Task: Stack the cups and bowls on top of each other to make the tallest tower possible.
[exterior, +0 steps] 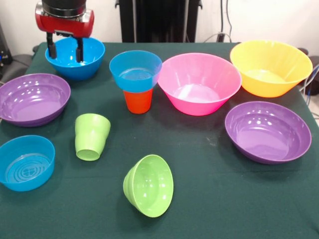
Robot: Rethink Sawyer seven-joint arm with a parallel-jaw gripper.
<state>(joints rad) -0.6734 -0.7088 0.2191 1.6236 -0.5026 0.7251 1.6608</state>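
Note:
My gripper (65,54) hangs open over a blue bowl (77,63) at the back left, its fingers apart above the bowl's inside, holding nothing. The tower is an orange cup (138,101) with a blue bowl (135,71) sitting on top of it, at the back centre. A large pink bowl (199,83) stands right of it, and a large yellow-orange bowl (270,67) at the back right. Two purple bowls sit at the left (33,98) and right (267,131). A lime green cup (91,136) lies on its side. A small green bowl (148,185) lies tilted on its side. A third blue bowl (25,163) is at the front left.
The table has a dark green cloth (224,199). The robot's black pedestal (158,20) stands behind the table's far edge. Cables hang by the wall at the back right.

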